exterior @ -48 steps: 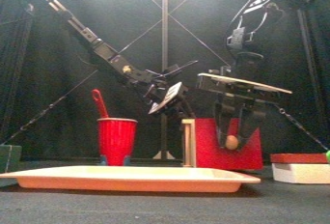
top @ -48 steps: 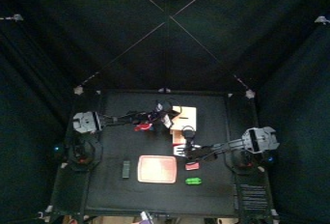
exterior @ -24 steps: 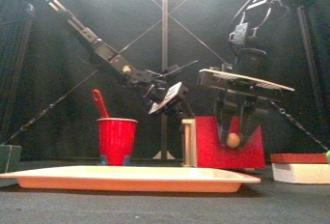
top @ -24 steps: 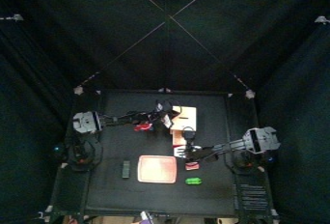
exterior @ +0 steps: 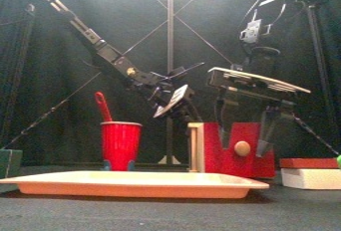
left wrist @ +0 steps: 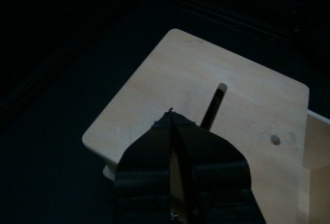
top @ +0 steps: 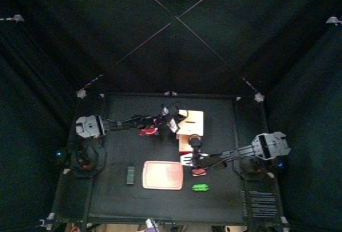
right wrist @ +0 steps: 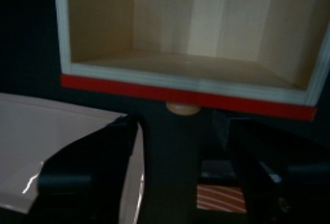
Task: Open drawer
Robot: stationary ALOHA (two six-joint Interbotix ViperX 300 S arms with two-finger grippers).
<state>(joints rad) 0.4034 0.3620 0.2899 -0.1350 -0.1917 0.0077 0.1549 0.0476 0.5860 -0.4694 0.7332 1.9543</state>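
So the drawer (right wrist: 190, 37) sat pulled out, right gripper (right wrist: 180, 170) spread wide off its knob (right wrist: 184, 109); left gripper (left wrist: 177, 165) looked pinched narrow above the unit's 12 o'clock end.

drawer (right wrist: 194, 30) looks like pale matt wood with a glossy red front; pink tray (exterior: 140, 183) is smooth plastic.

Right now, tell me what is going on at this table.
Two arms work on the drawer. The left gripper presses down on the unit's pale top. The right gripper hangs open in front of the red drawer front, its jaws either side of the round knob without touching it. The drawer is pulled out, its inside empty.
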